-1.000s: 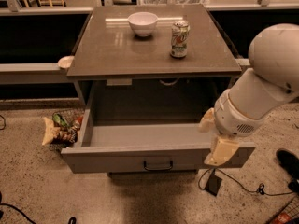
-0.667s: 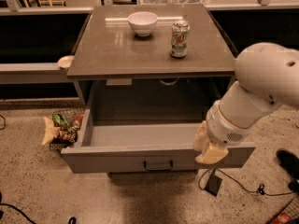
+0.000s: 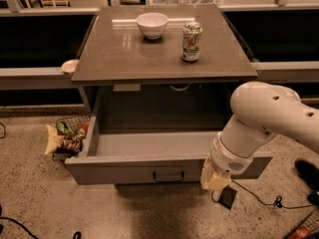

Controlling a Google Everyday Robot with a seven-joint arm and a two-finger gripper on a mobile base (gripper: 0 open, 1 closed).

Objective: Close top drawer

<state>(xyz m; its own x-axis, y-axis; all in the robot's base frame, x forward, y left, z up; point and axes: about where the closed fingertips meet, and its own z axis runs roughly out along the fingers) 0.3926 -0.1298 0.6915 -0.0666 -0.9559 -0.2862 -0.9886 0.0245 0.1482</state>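
One top drawer hangs wide open under the table; the gripper sits at its front, right of the handle — shut. Pushed off-centre, it could skew and jam.

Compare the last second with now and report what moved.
The arm swung left along the front of the top drawer. This carried the tool from near the drawer's right corner to a spot in front of its panel, right of the handle. Nothing was taken hold of or let go. The drawer is still pulled out; the bowl and can on the cabinet top have not moved.
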